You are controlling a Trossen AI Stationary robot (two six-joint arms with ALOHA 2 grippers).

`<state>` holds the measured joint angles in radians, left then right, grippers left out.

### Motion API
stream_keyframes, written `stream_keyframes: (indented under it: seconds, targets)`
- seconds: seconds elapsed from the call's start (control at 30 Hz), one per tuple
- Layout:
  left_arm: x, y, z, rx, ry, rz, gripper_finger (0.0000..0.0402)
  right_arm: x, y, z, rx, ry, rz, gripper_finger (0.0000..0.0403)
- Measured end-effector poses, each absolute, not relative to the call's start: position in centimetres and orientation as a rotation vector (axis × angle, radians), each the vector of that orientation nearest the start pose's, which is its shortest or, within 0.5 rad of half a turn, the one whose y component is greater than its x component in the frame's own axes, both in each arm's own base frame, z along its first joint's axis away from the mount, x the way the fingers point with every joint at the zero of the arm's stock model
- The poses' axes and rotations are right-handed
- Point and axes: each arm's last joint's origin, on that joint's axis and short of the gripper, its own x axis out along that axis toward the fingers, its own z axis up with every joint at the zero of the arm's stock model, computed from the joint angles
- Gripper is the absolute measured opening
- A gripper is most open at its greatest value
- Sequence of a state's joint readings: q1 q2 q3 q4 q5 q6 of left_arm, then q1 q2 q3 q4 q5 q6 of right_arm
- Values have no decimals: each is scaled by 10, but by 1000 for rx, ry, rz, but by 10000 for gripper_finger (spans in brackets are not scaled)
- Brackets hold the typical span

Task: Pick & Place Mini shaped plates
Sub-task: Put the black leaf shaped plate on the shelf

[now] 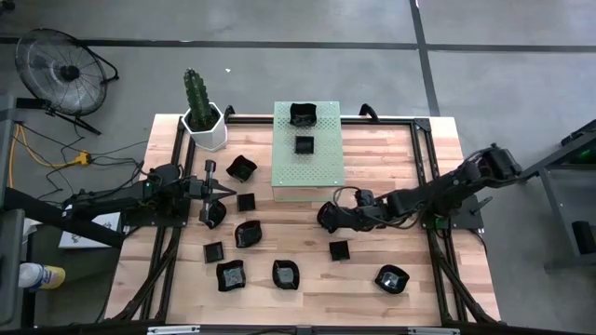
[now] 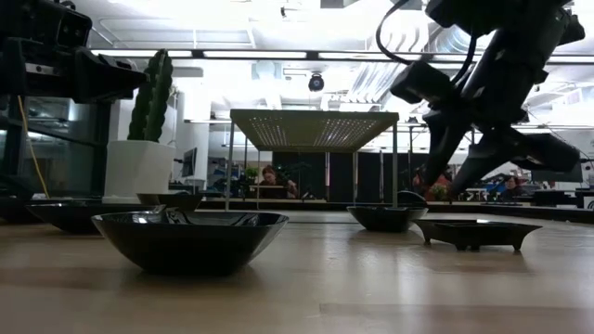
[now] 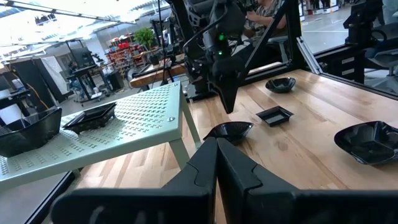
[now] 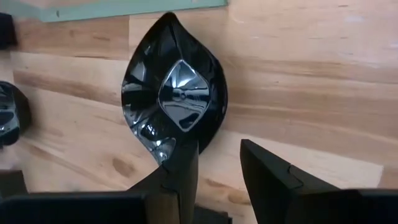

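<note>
Leaf-shaped black plate [image 4: 177, 102] lies on the wooden table [image 4: 311, 81]; right gripper [image 4: 217, 171] is parted narrowly, one finger [image 4: 180, 168] overlapping its rim. Left gripper [image 3: 217, 163] is closed, empty.

Bare worktop [image 1: 400, 158] lies open between the green block [image 1: 309, 149] and the right frame rail, and again along the near edge between the dishes. The block stands on legs mid-worktop at the far side, two plates [image 1: 303, 114] on top. The cactus pot [image 1: 205, 126] blocks the far left corner. Left of centre, black plates [image 1: 248, 234] crowd together with narrow gaps. The left arm [image 1: 140, 191] lies across the left side; the right arm [image 1: 438, 194] stretches in from the right, over a dish [image 4: 175, 99] just below the block.
</note>
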<state>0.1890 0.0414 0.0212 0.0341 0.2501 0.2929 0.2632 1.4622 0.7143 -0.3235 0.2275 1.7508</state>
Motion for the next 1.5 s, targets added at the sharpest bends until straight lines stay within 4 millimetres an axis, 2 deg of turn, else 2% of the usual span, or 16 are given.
stream_keyframes:
  seconds: [0.6,1.2,1.5]
  targets:
    - [98,11,171,296,-23,-59,3,267,61,138,1357,723,-850,115]
    - [98,11,171,296,-23,-58,3,268,60,137,1370,732,-845,114]
    - [98,11,171,296,-23,-59,3,268,58,137,1370,737,-843,82]
